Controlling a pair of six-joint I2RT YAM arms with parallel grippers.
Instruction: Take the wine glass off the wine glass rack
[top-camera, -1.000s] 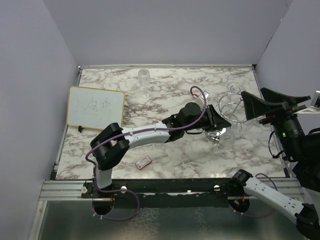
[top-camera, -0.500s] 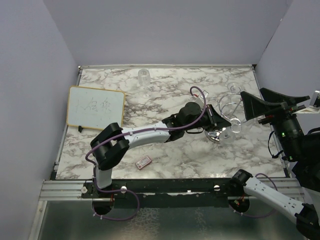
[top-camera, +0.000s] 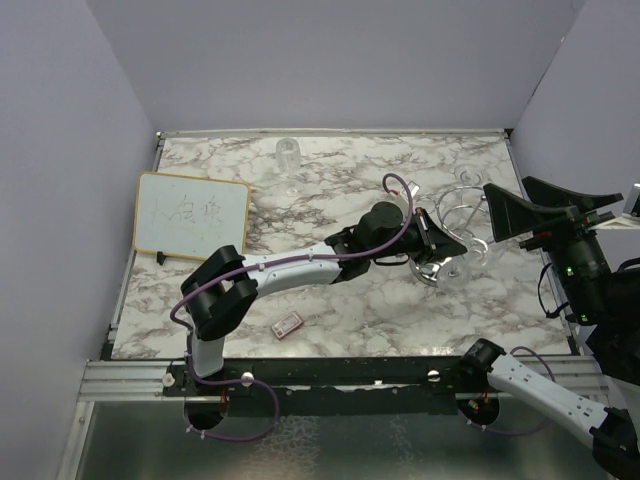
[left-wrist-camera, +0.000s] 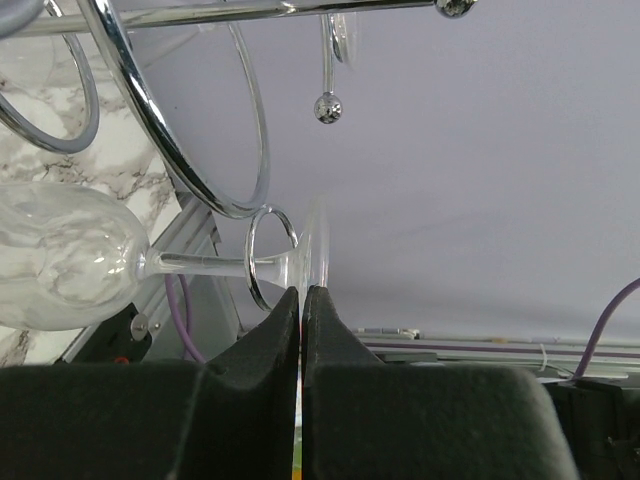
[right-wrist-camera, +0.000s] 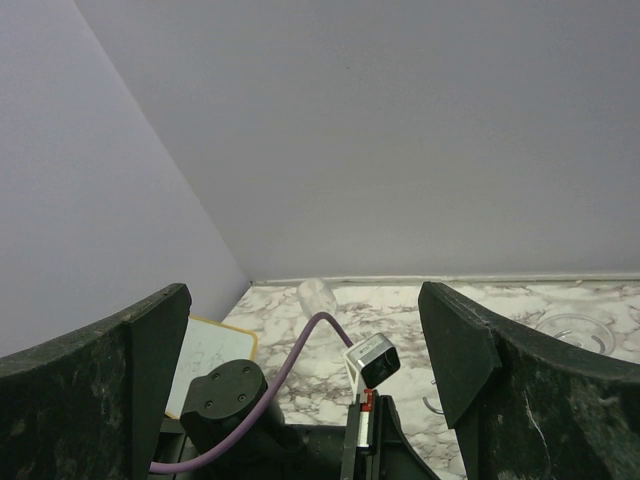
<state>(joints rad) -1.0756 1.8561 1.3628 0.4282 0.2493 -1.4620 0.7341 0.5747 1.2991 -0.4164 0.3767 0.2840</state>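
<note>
The chrome wine glass rack (top-camera: 452, 212) stands at the right of the marble table; its wire loops (left-wrist-camera: 205, 150) fill the upper left of the left wrist view. A clear wine glass (top-camera: 468, 264) hangs upside down from the rack, with its stem (left-wrist-camera: 205, 264) passing through a small ring. My left gripper (top-camera: 440, 248) is shut on the thin foot of the glass (left-wrist-camera: 316, 245), and its black fingertips (left-wrist-camera: 285, 305) are pressed together around it. My right gripper (top-camera: 548, 214) is open and empty, held high at the right of the rack.
A second wine glass (top-camera: 288, 160) stands upright at the back of the table and also shows in the right wrist view (right-wrist-camera: 317, 293). A framed whiteboard (top-camera: 190, 215) lies at the left. A small pink item (top-camera: 287, 324) lies near the front edge. Purple walls close in both sides.
My left gripper and the held glass have barely moved at the rack. The right arm has barely moved.
</note>
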